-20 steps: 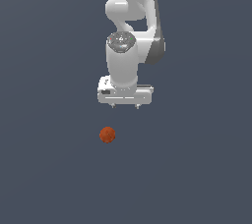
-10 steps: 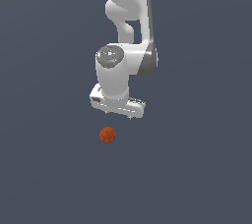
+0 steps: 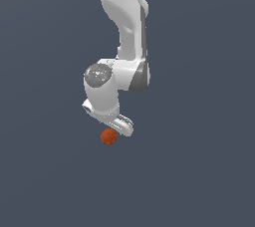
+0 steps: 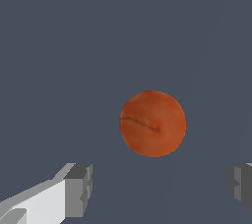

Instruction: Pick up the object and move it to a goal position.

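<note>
While the hand [image 4: 157,188] gapes wide above it, the ungrasped ball [image 4: 152,123] is round, without long axis.

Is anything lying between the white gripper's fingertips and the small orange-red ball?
No. In the wrist view only bare dark grey floor separates the open gripper from the small orange-red ball; nothing else lies there.

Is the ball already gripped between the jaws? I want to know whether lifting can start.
No: in the wrist view the ball lies apart from both fingertips, with bare floor on each side.
</note>
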Robot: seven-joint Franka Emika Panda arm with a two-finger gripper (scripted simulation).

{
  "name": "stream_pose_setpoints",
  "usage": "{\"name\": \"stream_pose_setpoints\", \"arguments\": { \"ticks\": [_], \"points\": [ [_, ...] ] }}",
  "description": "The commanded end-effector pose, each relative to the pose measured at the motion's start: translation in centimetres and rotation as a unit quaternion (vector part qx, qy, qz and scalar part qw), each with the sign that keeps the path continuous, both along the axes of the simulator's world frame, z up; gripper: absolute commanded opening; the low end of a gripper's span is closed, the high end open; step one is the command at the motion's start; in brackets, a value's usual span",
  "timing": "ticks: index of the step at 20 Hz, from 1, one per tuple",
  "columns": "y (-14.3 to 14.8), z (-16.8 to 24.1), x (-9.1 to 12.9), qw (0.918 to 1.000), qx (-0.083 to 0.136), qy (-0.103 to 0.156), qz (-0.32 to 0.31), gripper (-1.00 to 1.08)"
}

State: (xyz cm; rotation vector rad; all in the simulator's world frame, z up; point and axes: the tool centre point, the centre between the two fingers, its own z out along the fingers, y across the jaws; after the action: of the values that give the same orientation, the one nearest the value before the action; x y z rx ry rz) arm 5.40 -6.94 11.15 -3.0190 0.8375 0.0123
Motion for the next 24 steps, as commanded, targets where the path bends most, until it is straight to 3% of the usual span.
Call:
{"name": "stream_pose_setpoints", "arguments": {
  "ticks": [1,14,24],
  "points": [
    [-0.7,-0.6,0.5,0.9997,-0.002,-0.001,-0.024,1.0],
    [-1.6,-1.8,1.1,0.9984,-0.005,-0.002,-0.055,1.0],
    [-1.6,-6.2,1.0,0.9983,-0.005,-0.002,-0.058,1.0]
  ]
}}
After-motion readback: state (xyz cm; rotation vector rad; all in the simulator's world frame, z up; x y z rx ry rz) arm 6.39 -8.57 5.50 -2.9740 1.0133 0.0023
